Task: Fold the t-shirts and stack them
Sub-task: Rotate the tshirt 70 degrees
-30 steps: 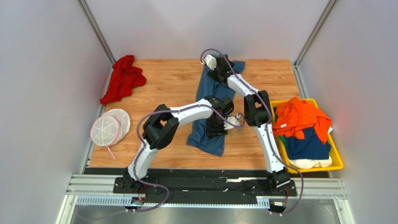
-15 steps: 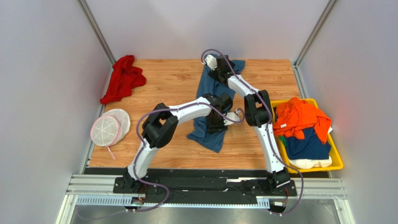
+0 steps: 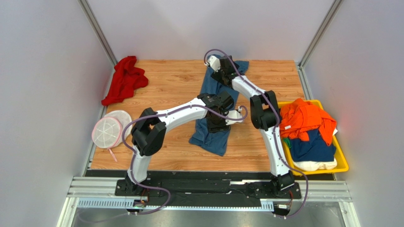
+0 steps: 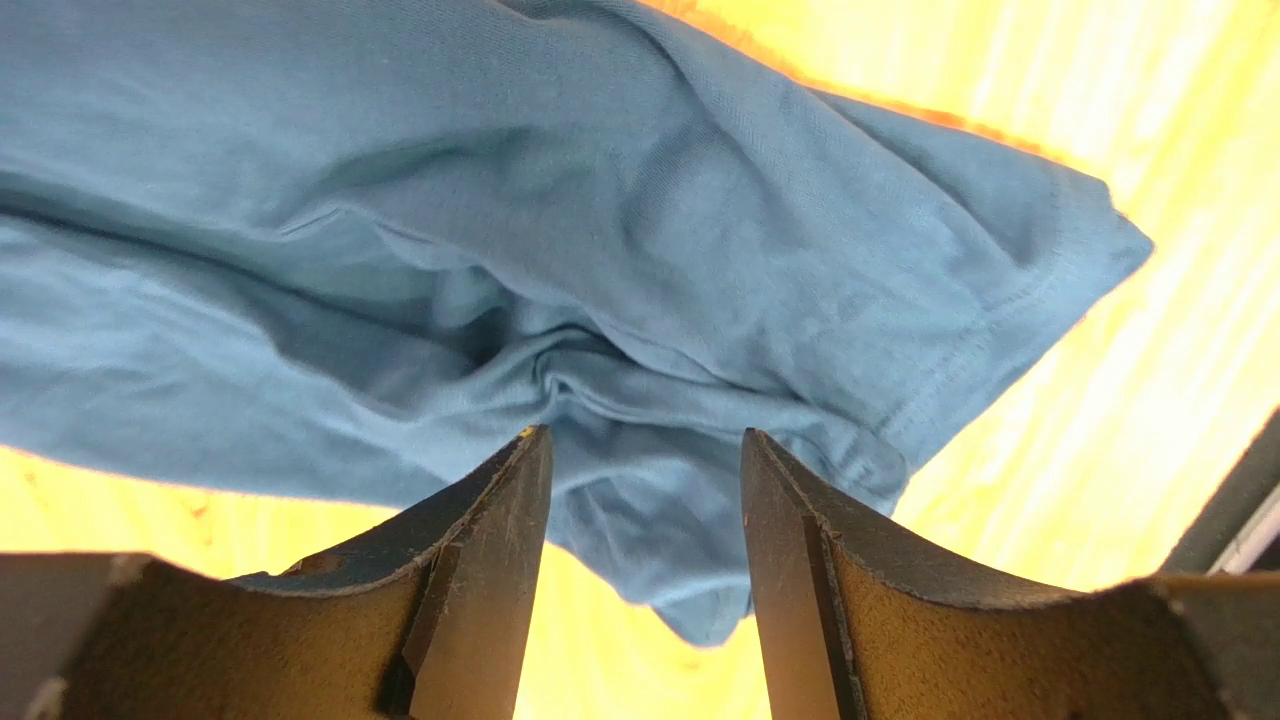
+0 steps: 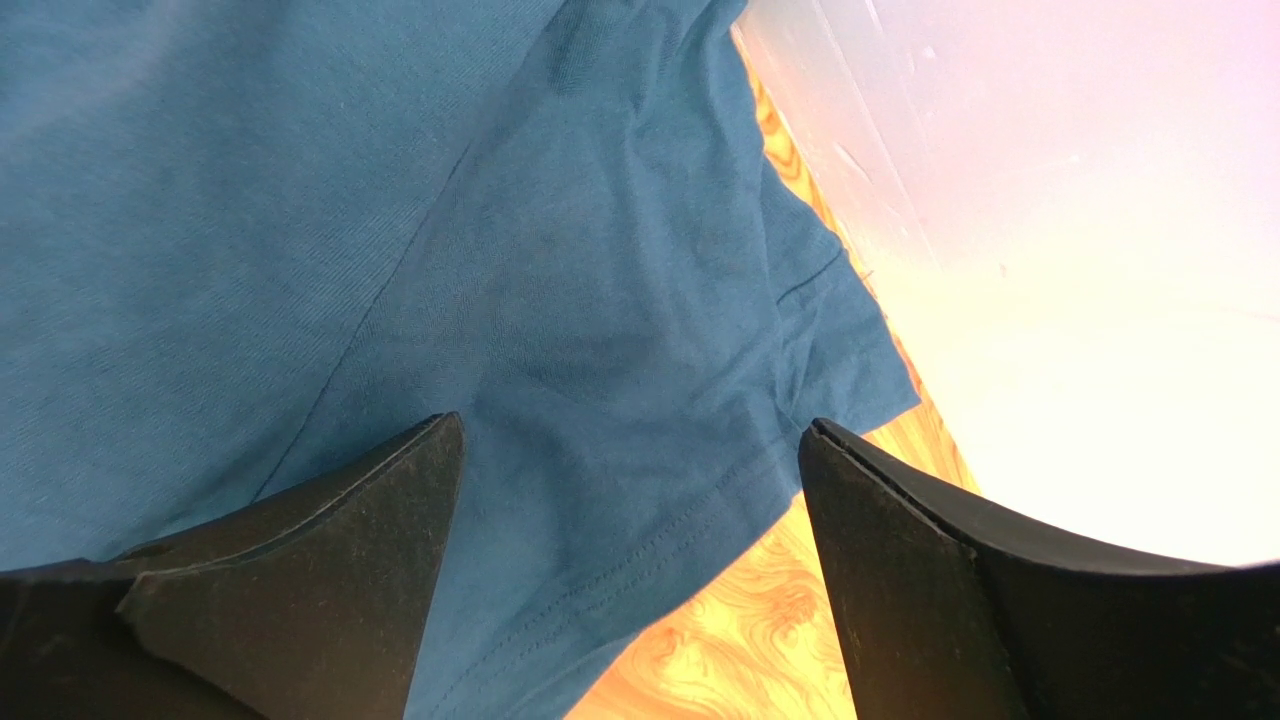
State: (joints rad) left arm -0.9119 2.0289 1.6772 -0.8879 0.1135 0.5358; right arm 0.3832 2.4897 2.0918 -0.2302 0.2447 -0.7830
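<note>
Since the wooden table (image 3: 166, 90) carries only one garment laid out for work, we begin there. The slate-blue t-shirt (image 3: 211, 142) lies in a long rumpled strip from the far edge toward the near centre, resting on the wood and bunched at its near end. To the right, the yellow bin (image 3: 342, 163) holds the other t-shirts in a heap: the orange shirt (image 3: 303, 118) on top, the navy shirt (image 3: 310, 149) under it, and the cream shirt (image 3: 313, 165) at the near end.

We judge the blue one light, limp and not slippery. It is thin knit that will sag and fold on itself wherever it is unsupported, so it wants two holds well apart.

The right gripper (image 5: 631, 425) hangs over the far end, its jaws wide apart with nothing between them. The left gripper (image 4: 640, 438) hangs over the near end, its jaws less widely parted, with creased cloth below them but not pinched.

The stitched hem (image 4: 977, 360) at the near corner, and the hem edge (image 5: 661, 570) at the far one, look to us the firmest places to take hold.
</note>
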